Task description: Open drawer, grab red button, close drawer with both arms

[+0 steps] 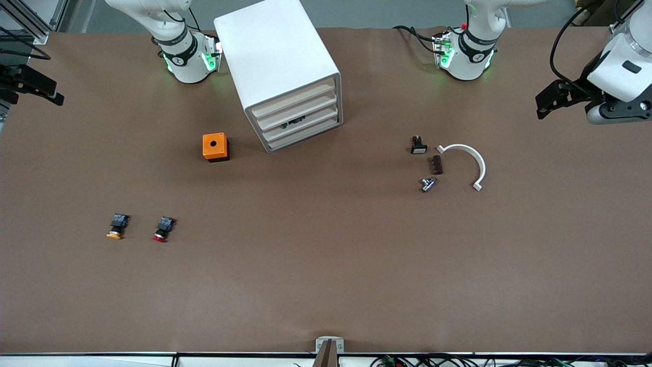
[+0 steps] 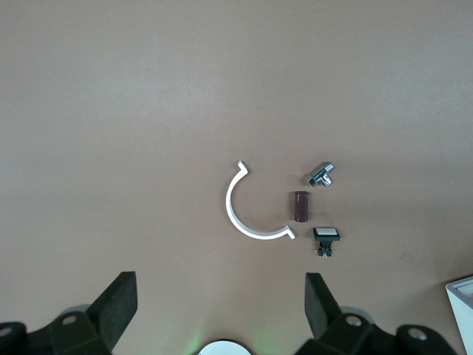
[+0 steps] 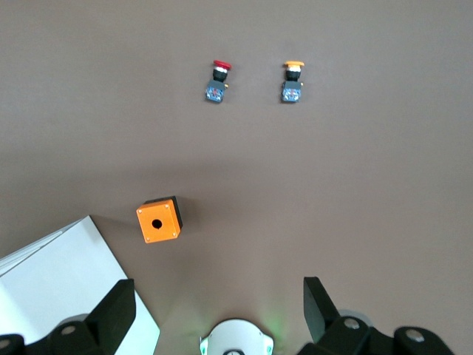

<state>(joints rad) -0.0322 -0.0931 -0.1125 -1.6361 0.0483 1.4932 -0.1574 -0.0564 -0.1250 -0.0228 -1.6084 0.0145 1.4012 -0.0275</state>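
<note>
The white cabinet [image 1: 277,66] stands between the arm bases, and its four drawers [image 1: 300,120] are all shut. A small dark thing shows at the front of the third drawer down. The red-capped button [image 1: 163,228] lies on its side on the table toward the right arm's end, nearer to the front camera than the cabinet; it also shows in the right wrist view [image 3: 218,81]. My right gripper [image 1: 46,92] [image 3: 219,310] is open and empty, up in the air at its end of the table. My left gripper [image 1: 547,102] [image 2: 219,303] is open and empty, up at the left arm's end.
An orange-yellow capped button [image 1: 117,226] lies beside the red one. An orange box [image 1: 215,147] with a hole sits beside the cabinet. Toward the left arm's end lie a black button with white face [image 1: 418,145], a brown block [image 1: 436,164], a metal fitting [image 1: 428,184] and a white arc [image 1: 466,163].
</note>
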